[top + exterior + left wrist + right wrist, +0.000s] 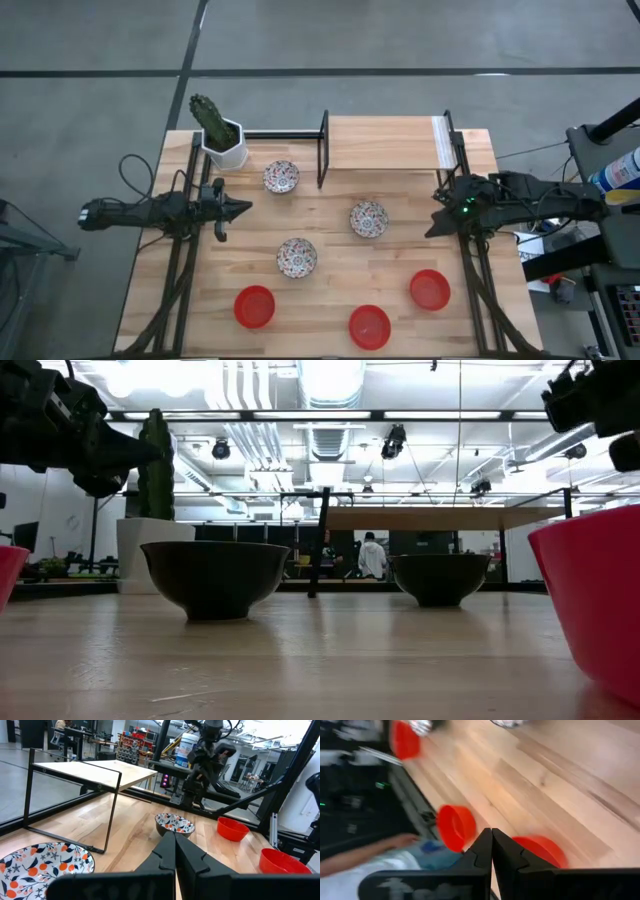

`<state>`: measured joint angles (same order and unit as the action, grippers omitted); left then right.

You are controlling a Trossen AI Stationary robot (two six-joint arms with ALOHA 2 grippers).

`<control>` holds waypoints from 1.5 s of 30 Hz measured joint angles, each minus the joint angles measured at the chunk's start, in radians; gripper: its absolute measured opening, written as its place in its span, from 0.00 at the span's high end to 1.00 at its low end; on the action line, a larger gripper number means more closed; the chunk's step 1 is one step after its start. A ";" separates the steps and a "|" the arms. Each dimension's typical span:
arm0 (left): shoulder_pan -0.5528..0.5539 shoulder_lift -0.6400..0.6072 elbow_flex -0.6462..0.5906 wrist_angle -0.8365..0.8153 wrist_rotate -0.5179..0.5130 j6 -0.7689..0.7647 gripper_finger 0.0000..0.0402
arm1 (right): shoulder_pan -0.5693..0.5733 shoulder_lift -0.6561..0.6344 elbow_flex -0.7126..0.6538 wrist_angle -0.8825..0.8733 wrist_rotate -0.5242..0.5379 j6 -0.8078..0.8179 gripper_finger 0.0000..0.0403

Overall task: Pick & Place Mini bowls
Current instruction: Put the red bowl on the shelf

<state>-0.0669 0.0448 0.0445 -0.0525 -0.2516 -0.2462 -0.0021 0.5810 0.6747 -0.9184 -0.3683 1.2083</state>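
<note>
Near bench (pixel 400 150) edge: three red mini bowls (pixel 369 326) in a row | mid-bench: three floral mini bowls (pixel 297 257), well apart | left pincer (pixel 243 208) closed, empty, at left edge | right pincer (pixel 432 231) closed, empty, at right edge | far corner: cactus pot (pixel 224 143)

Even, soft light falls from above in the high view, with faint shadows on the table (pixel 340 280). The low view looks into bright ceiling lights (pixel 330 380), leaving the farther bowls (pixel 215 577) as dark silhouettes. The right wrist view is smeared by motion blur; the left wrist view is sharp.
</note>
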 joint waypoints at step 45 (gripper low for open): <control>0.000 0.000 0.000 0.000 0.000 0.000 1.00 | 0.507 0.796 0.166 -0.084 0.233 -0.454 0.65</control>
<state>-0.0668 0.0448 0.0446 -0.0525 -0.2518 -0.2466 0.5045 1.3773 0.8409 -1.0028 -0.1352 0.7547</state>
